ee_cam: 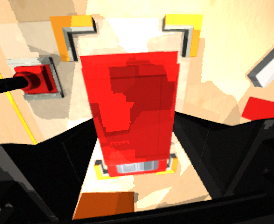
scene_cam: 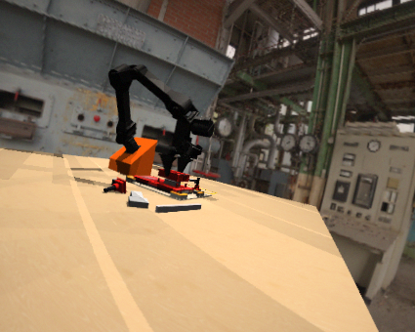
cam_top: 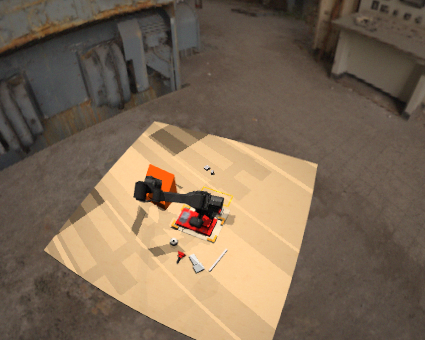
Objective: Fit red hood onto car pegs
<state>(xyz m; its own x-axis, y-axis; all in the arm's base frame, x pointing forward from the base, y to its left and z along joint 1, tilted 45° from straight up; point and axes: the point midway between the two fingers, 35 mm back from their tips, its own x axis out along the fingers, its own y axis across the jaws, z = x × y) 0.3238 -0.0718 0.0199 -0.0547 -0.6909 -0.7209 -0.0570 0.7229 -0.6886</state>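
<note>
One orange block stands behind the chassis at my arm's base, so I judge any retreat should go up before it goes back. Next come a small round piece and a red-and-black part, both off the chassis's long side, with bench showing between.

The chassis sits between the yellow corners of the jig, which I take to keep it from sliding. Over its engine end I have the hood, my end effector clasping it by its two long sides; that grip probably leaves the corner holes free for the pegs. I cannot tell whether any peg has entered.

Further right, a pale wedge and a white bar lie clear of the chassis. My fingers need a little side room to part; straight up looks the safest way out.
</note>
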